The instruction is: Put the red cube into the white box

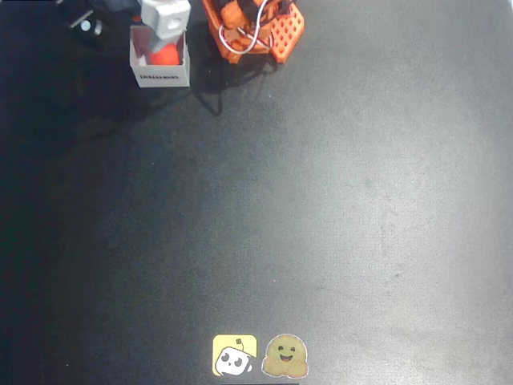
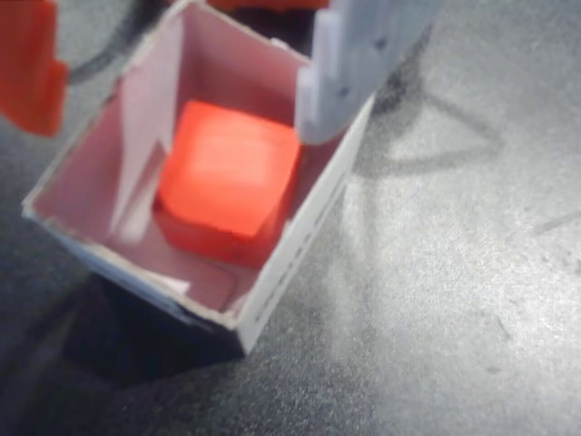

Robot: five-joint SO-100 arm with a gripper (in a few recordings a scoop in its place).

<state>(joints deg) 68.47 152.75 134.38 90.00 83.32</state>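
The white box stands at the top left of the overhead view, next to the arm's orange base. The red cube rests on the box floor, free of both fingers; from above, the cube shows inside the walls. My gripper hangs open over the box. Its white finger is above the right wall and its orange finger is outside the far wall. From above, the gripper covers the far part of the box.
The black mat spreads wide below and to the right of the box. Two stickers lie at the bottom edge. A small dark object sits left of the box at the top edge.
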